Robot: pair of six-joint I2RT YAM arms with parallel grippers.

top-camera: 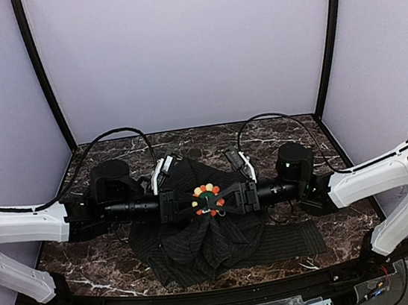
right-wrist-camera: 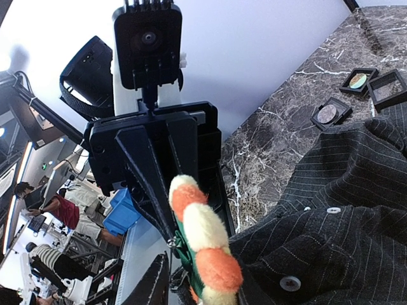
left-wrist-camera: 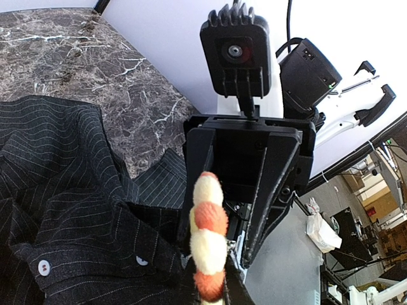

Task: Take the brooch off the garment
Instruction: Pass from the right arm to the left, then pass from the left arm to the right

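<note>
Backdrop: pale lilac walls (top-camera: 190,49), black corner poles.
Surface (top-camera: 83,262): dark brown marble with white veins.
Garment (top-camera: 201,247): black pinstriped cloth, bunched at the centre of the surface; small white buttons (left-wrist-camera: 43,267) along one edge.
Brooch (top-camera: 207,199): small round flower with a green centre and a ring of orange, red and cream beads. It sits on the raised top of the garment, between the two grippers. Seen edge-on from the wrists, the beads look fuzzy, alternating cream and orange.
Left gripper (top-camera: 189,202): closed, tips just beside the brooch; what it pinches is hidden.
Right gripper (top-camera: 229,196): at the brooch's other side; cannot tell how wide it stands.
Boxes (right-wrist-camera: 356,79): small, square, black, on the marble beyond the garment.
</note>
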